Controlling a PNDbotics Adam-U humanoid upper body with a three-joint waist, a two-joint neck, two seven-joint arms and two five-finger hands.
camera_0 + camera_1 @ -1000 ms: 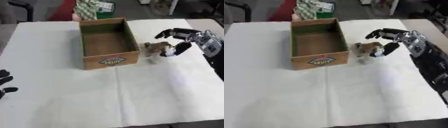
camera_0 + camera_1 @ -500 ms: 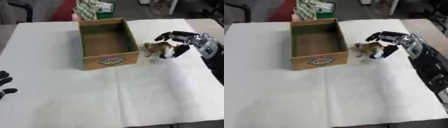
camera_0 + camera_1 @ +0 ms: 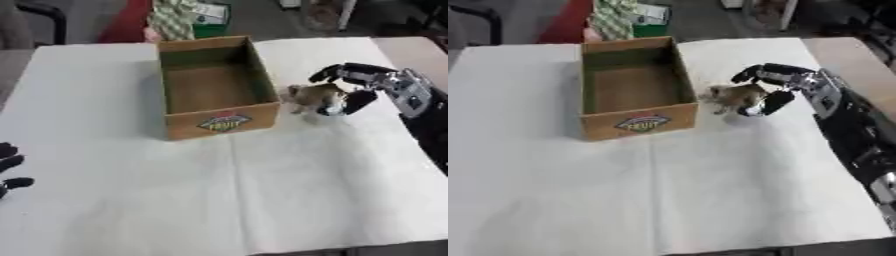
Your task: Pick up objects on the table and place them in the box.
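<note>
White paper covers the desk; just right of the open cardboard box sits a small brown toy; the right hand has moved in, fingers still open around it, so gripping seems next; left hand idles, relaxed.

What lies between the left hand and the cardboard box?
Only bare white table cover lies between the left hand and the cardboard box, as the left eye view shows.
</note>
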